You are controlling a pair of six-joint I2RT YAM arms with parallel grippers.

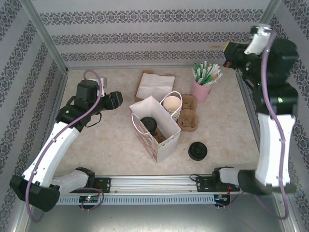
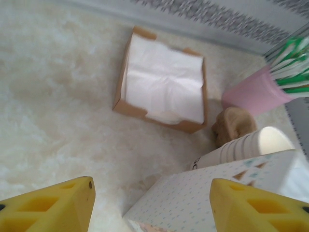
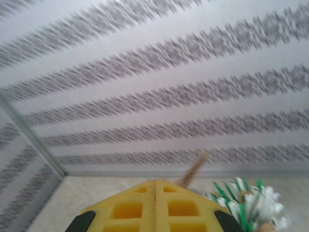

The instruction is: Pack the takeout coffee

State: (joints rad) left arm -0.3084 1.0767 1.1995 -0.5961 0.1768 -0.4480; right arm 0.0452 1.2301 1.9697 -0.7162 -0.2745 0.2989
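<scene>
Inside the patterned paper bag (image 1: 166, 140) at the middle of the worktop (image 1: 111, 140), the takeout coffee (image 1: 148, 124) stands upright, its black lid showing below the bag's open rim. Just right of the bag, a stack of lidless white cups (image 1: 171, 104) sits beside a brown cardboard carrier (image 1: 189, 118). A loose black lid (image 1: 198, 151) lies on the worktop nearer the arms. Behind the bag are a box of napkins (image 1: 153, 84) and a pink cup (image 1: 202, 91) full of green-and-white straws. The left pincer (image 2: 152, 195) hangs by the bag's rear left corner, its yellow fingers (image 2: 53, 205) set well apart. The right pincer (image 3: 154, 186) is raised near the back wall, beyond the pink cup. Its fingers are pressed together on a thin wooden stick (image 3: 194, 169) that pokes out past their tips.
</scene>
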